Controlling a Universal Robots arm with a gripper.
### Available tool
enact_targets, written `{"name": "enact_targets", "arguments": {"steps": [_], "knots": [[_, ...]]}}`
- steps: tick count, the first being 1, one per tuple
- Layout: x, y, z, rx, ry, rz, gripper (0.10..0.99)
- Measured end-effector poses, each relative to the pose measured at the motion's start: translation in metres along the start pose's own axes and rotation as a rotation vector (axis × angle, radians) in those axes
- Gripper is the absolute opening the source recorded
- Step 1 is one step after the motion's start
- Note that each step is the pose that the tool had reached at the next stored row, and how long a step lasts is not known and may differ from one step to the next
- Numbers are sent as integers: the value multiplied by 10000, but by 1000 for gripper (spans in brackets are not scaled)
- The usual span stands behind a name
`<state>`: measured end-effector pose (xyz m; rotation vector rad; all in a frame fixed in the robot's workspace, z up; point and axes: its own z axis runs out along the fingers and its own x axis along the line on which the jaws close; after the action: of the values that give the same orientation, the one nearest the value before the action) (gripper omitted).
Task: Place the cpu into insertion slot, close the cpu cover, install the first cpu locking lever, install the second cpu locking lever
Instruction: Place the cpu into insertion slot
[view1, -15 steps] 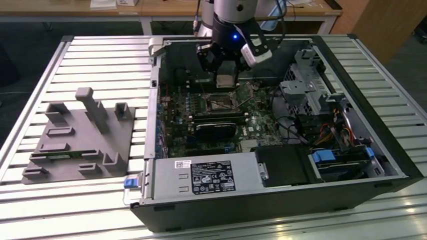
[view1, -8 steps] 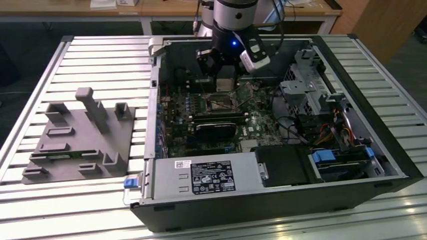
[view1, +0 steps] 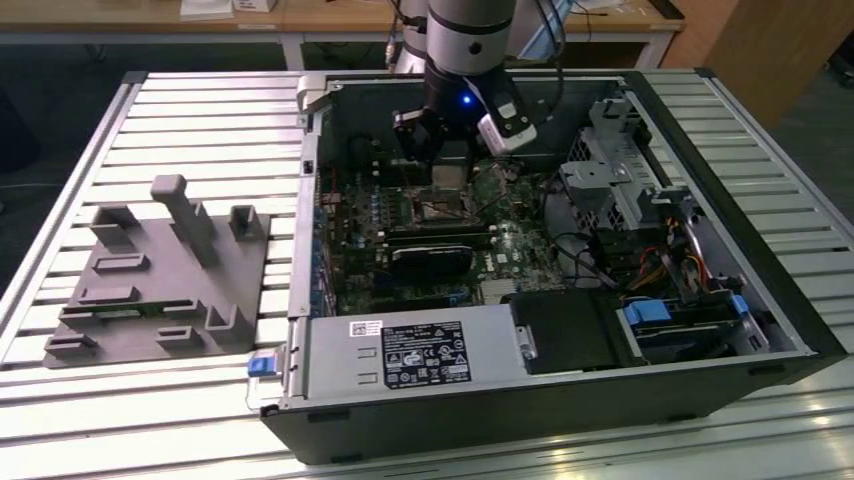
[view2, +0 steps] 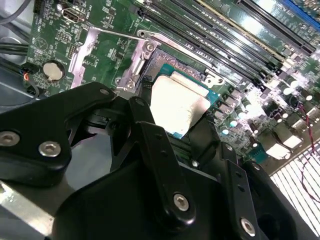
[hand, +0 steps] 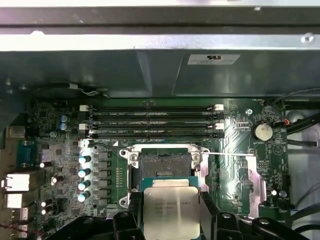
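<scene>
One cpu (hand: 168, 216): clamped in the tool (hand: 169, 202), with black fingers (hand: 135, 215) pressed on two opposite edges and the pale face up. It hangs just short of the insertion slot (hand: 165, 167), overlapping the near rim, and is not seated.
Risk at the grip: I'd worry about a skewed hold. If the chip sits tilted between the fingers, one corner would meet the slot first and could jam or bend contacts.
Risk at the slot: in the first wrist view the chip and the dark centre are not lined up, so coming down from here could land it on the shiny rim.
Risk at the cpu cover (hand: 257, 182): it lies swung open, flat on the board beside the slot. Its frame and the thin lever rod (hand: 230, 154) look close enough for a finger to catch, I reckon.
Risk further back: the long memory slots (hand: 150, 120) run along the slot's far side, away from the tool.
Arm (view1: 467, 40): comes straight down into the open case (view1: 787, 330), wrist upright, with the tool pointing at the board near the case's far wall.
Case: stands on the slatted surface (view1: 200, 110), with a grey fixture (view1: 160, 280) beside it toward the surface's edge on the exterior view's left.
</scene>
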<state>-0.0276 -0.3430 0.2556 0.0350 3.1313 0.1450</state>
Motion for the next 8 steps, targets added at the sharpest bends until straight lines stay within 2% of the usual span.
{"name": "enact_targets", "arguments": {"steps": [4, 8], "knots": [[1, -6, 63, 0, -2, -2, 541], [1, -7, 71, 11, -1, -1, 541]]}}
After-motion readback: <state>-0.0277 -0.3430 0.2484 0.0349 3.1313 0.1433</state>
